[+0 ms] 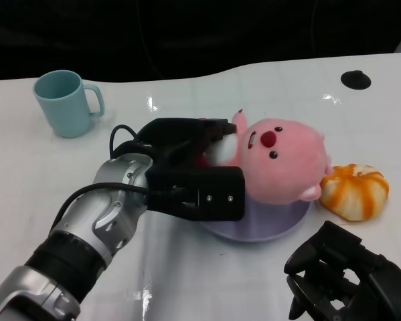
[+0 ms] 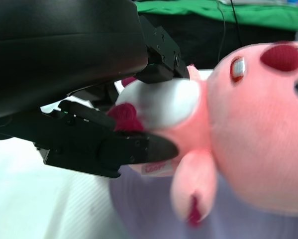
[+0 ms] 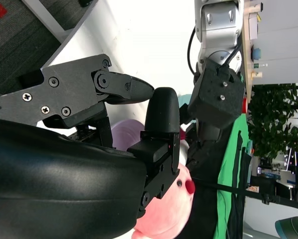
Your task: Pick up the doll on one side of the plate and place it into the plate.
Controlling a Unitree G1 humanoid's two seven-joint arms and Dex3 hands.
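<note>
A pink plush doll point(image 1: 280, 164) with a red nose lies on the lilac plate point(image 1: 267, 227) at the table's middle. My left hand point(image 1: 187, 167) reaches in from the left and opens around the doll's body, fingers on both sides of its white belly. The left wrist view shows the doll point(image 2: 258, 124) close up, one finger point(image 2: 139, 149) under the belly, another above it, and the plate point(image 2: 149, 209) beneath. My right hand point(image 1: 341, 274) hovers low at the front right, holding nothing, fingers bent and closed. In the right wrist view the right hand point(image 3: 89, 149) is apart from the doll point(image 3: 163, 214).
A teal mug point(image 1: 66, 102) stands at the back left. An orange-and-white striped plush point(image 1: 354, 190) lies against the plate's right side. A black round hole point(image 1: 355, 79) sits near the table's far right edge. Darkness lies beyond the table's back edge.
</note>
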